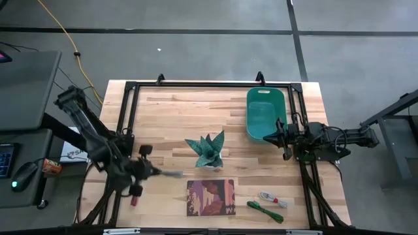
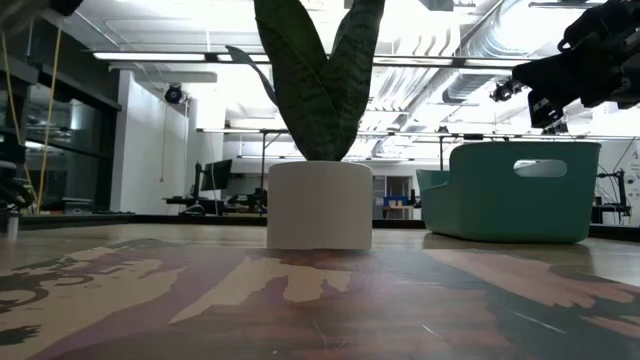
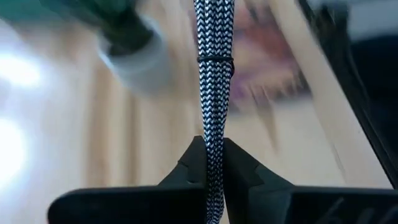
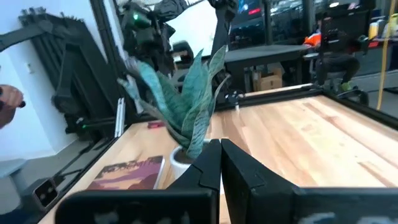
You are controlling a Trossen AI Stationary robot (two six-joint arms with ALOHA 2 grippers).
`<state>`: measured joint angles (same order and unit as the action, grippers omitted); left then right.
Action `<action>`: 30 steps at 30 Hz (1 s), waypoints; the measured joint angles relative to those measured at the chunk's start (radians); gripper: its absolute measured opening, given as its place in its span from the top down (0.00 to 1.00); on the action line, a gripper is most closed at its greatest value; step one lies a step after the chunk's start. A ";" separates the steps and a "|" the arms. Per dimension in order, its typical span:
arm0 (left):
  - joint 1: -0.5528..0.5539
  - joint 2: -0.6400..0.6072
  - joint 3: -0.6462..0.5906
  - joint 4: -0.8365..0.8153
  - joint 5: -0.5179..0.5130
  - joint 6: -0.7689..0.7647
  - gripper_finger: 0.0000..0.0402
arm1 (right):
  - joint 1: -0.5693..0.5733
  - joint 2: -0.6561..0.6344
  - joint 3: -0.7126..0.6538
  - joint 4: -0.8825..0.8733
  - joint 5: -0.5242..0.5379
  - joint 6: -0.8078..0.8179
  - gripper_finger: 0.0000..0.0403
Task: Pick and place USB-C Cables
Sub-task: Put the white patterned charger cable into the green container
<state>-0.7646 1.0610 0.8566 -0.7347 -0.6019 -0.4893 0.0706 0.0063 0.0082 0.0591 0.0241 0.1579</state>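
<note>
While the left claw (image 1: pixel 157 172) is pinching the grey-silver cable (image 3: pixel 213 93) at lower left of the desk (image 1: pixel 170 117), the right claw (image 1: pixel 268 137) is hovering shut and empty by the teal bin (image 1: pixel 264 111).

We see a grey concrete floor (image 1: pixel 196 46) crossed by dark seams, with a yellow cord (image 1: pixel 62 29) trailing over it. Beyond the wooden worktop (image 1: pixel 196 111), ceiling strip lights (image 2: pixel 160 56) and exposed ducts (image 2: pixel 470 60) show.
</note>
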 joint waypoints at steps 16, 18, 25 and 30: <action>0.453 -0.373 -0.107 0.566 0.122 0.698 1.00 | 0.000 0.000 0.000 0.020 0.042 -0.009 1.00; 0.531 -0.404 -0.169 0.656 0.192 0.712 1.00 | 0.000 0.000 0.000 0.020 0.042 -0.009 1.00; 0.813 -0.457 -0.410 0.944 0.494 0.632 1.00 | 0.000 0.000 0.000 0.020 0.042 -0.009 1.00; 0.939 -0.450 -0.483 1.058 0.648 0.562 1.00 | 0.000 0.000 0.000 0.020 0.041 -0.009 1.00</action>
<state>0.1742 0.6109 0.3732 0.3231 0.0457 0.0731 0.0708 0.0063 0.0082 0.0788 0.0650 0.1490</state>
